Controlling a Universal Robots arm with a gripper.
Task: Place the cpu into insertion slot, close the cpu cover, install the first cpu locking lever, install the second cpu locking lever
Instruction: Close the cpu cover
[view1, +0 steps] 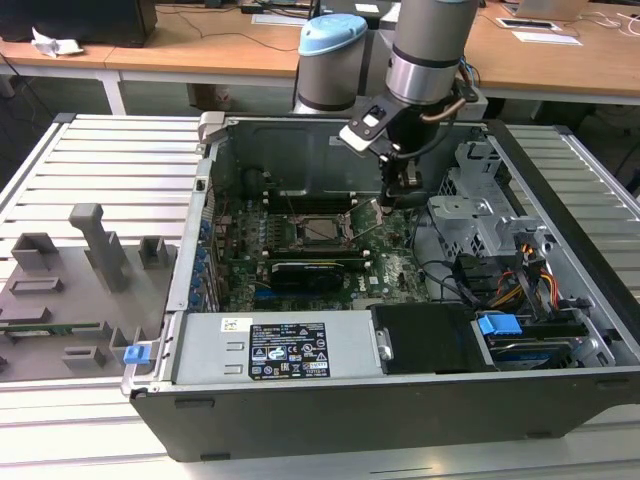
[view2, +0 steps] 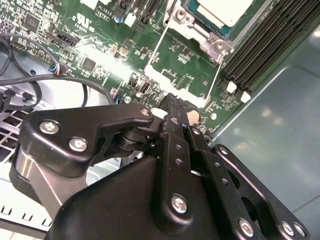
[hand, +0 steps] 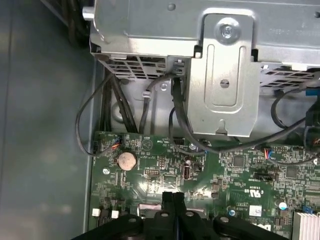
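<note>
Progress looks about a quarter through. The cpu, a flat square with a dull silver-beige lid, already sits in the insertion slot. The slot's bright metal rim and screw heads frame it beside the long black memory slots. The cpu cover is not down: in the second wrist view it lies swung open, a thin silvery frame with the glossy green motherboard showing through its window. With the cover open, I'd judge both locking levers are yet to be latched. The gripper, matte black and studded with shiny bolts, has its fingers pressed together right at the cover's free edge. I cannot tell whether they pinch that edge or only touch it.
</note>
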